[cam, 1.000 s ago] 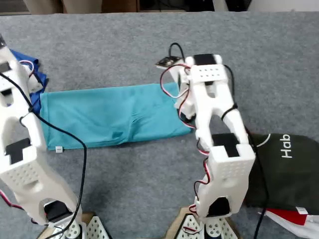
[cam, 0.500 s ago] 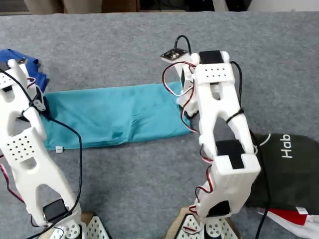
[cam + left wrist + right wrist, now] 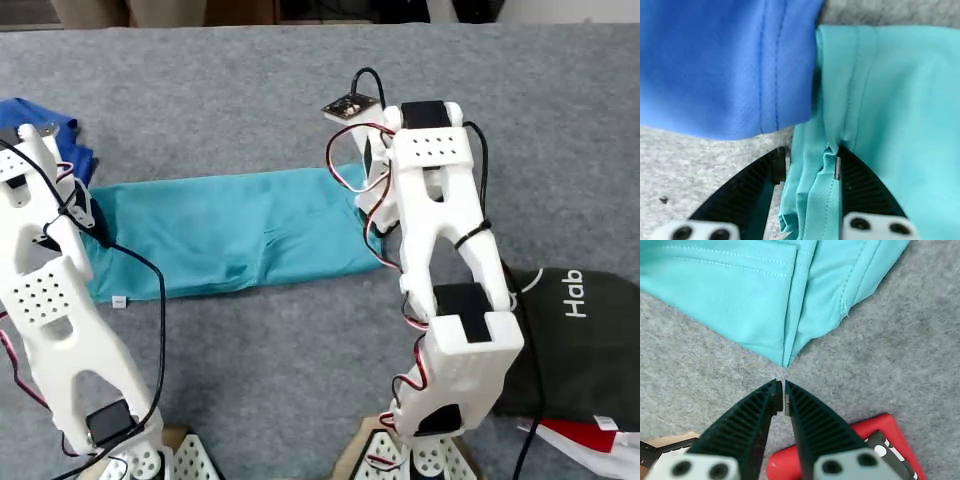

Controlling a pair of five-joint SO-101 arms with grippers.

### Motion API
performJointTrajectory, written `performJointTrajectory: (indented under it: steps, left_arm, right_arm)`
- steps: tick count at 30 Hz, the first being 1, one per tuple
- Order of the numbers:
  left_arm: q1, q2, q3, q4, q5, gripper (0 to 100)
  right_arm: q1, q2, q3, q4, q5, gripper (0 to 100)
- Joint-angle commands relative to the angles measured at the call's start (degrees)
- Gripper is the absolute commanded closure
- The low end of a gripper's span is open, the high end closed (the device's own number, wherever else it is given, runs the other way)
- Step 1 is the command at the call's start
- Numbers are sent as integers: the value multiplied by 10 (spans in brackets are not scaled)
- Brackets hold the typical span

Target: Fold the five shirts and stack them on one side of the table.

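**Soft, even overhead light in all three views.**

From the high view the grey table (image 3: 250,80) is uniformly bright, and the white arms (image 3: 440,220) look matte and cast only faint, diffuse shadows just beside them. In the left wrist view a thin dark shadow sits in the seam where the teal shirt (image 3: 890,100) meets the blue shirt (image 3: 715,65). In the right wrist view a slim shadow lines the teal hem.

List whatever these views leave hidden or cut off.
High view: the teal shirt has its right end behind the right arm.
High view: the black shirt is partly under that arm and cut by the right edge.
High view: the blue shirt runs behind the left arm and off the left edge.
Right wrist view: the red object is partly behind the right gripper and cut by the frame, so it is unidentifiable.
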State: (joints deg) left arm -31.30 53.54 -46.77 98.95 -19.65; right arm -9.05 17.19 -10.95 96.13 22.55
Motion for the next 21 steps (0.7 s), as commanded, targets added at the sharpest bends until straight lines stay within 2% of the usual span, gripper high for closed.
performJointTrajectory:
  steps: [1,5,16,21]
  left_arm:
    - [-11,19,-4,-24,0,872]
    - [-8,38,-23,-25,-1,981]
    - [-2,54,-53,13,0,981]
    - [9,7,-99,20,40,982]
  right_arm:
    - [-7,-39,0,7,-2,976]
    - [-7,-39,-1,6,-2,976]
    - [-6,-40,-2,-4,-2,976]
    - [20,-40,-5,-55,-20,976]
